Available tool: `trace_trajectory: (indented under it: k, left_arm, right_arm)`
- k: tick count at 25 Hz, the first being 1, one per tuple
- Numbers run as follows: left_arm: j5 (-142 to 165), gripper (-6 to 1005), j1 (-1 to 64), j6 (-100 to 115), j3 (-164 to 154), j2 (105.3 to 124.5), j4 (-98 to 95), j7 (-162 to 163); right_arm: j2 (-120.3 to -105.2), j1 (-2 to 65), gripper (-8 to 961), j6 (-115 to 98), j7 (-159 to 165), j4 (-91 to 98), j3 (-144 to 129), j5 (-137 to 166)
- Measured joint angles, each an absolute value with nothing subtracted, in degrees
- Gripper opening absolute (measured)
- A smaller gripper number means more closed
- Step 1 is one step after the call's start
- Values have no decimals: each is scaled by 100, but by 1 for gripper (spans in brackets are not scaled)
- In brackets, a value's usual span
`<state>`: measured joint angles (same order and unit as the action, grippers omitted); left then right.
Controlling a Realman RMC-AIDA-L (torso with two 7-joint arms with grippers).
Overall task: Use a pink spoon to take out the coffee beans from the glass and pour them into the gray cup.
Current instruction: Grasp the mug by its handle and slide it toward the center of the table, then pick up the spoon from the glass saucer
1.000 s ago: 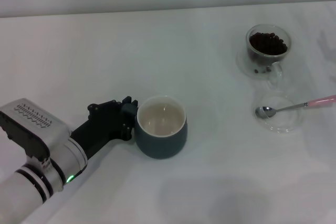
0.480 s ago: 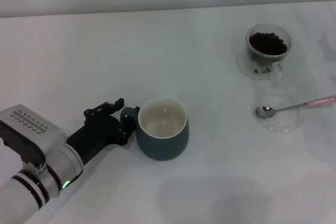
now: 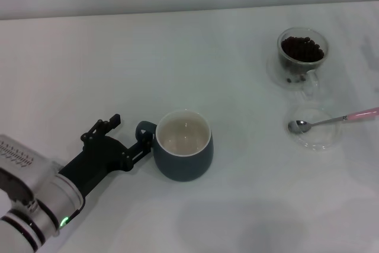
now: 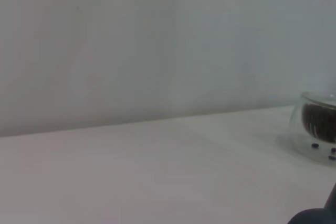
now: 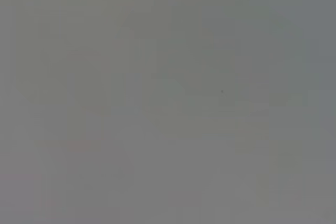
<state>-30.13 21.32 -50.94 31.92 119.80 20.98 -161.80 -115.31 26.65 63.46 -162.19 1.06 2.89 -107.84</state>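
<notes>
left claw point(image 3: 125, 136) opened, backed off gray cup point(image 3: 183, 152)

pink spoon point(image 3: 334, 119) handle end — cut off

A silver-white left arm point(image 3: 26, 197) with vent slots is seen, ringed by black bands, a green light lit; the left gripper point(image 3: 127, 134) is black.

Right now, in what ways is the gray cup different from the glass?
The gray cup is opaque dark blue-gray with a cream inside; the glass is clear. The gray cup looks empty, while the glass holds the coffee beans. The gray cup is the larger one and stands beside the left gripper; the glass stands apart, farther back on the right. Both are upright with side handles.
</notes>
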Motion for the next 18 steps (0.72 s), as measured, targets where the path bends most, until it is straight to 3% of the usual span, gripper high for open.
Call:
trace_trajectory:
  k: [6, 18]
  left_arm:
    - [-3013, 817, 1916, -5497, 3198, 11970, 2061, -16183]
    - [-3114, 817, 1200, -6694, 3619, 11952, 1802, -16189]
  right_arm:
    - [-11531, 2676, 840, 6375, -16216, 105, 273, -10784]
    - [-11540, 2462, 837, 6691, -15680, 89, 290, -10784]
